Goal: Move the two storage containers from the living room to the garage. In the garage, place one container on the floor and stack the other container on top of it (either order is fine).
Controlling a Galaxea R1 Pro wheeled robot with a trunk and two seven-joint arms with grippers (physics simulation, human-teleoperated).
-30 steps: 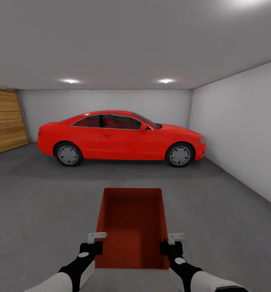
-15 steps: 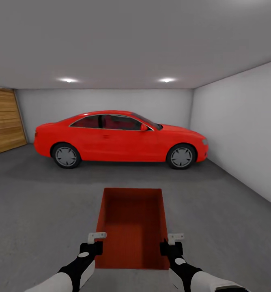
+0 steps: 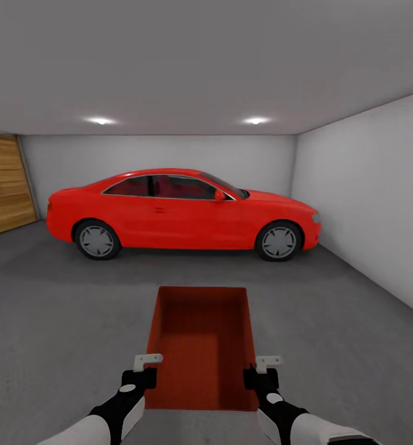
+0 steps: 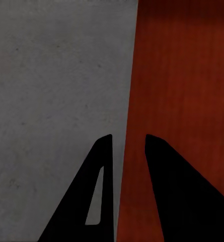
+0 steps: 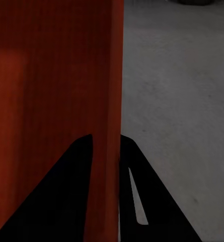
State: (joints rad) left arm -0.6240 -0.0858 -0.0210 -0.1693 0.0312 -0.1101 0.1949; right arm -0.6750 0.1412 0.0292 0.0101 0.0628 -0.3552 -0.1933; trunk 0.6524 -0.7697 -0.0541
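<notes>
Matt orange-red container, rough concrete-like floor, glossy red car, wooden slatted door

A garage: red car, slatted wooden door, grey concrete floor.

Orange-red bin — red car — dk grey floor.

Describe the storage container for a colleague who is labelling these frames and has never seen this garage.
Start at the red car parked across the far end of the garage. On the near side of it, over the dark grey floor, is the storage container, held at its side walls by the left gripper and the right gripper. It is a lidless, empty orange-red bin.
</notes>
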